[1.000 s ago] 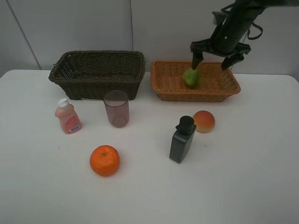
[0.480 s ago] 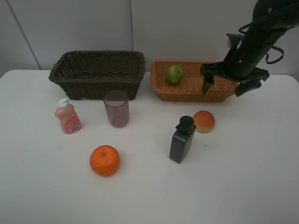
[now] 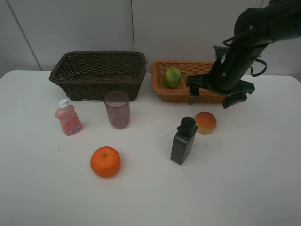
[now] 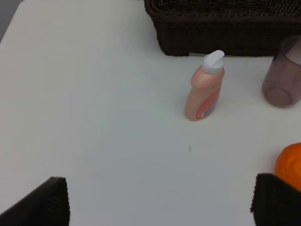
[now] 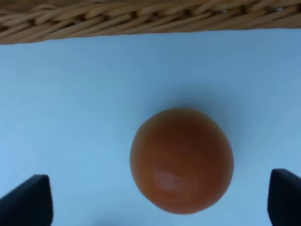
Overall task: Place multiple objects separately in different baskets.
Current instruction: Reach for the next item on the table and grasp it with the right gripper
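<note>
The green citrus (image 3: 172, 76) lies in the light tan basket (image 3: 175, 93) at its left end. The dark brown basket (image 3: 98, 74) stands left of it. My right gripper (image 3: 213, 99) is open and empty, hovering above the red-orange peach-like fruit (image 3: 205, 122), which fills the right wrist view (image 5: 182, 160) between the fingertips (image 5: 26, 206). The black bottle (image 3: 183, 141), purplish cup (image 3: 117, 109), pink bottle (image 3: 68, 117) and orange (image 3: 105, 161) stand on the table. My left gripper (image 4: 160, 205) is open, with the pink bottle (image 4: 204, 87) ahead of it.
The white table (image 3: 244, 179) ends at a grey back wall. The tan basket's woven front wall (image 5: 141, 21) is just beyond the peach in the right wrist view. The cup (image 4: 283, 78) and orange (image 4: 289, 164) show in the left wrist view.
My right gripper left the tan basket, moving forward and down to above the peach. The green citrus, released, rolled to the basket's left end.
</note>
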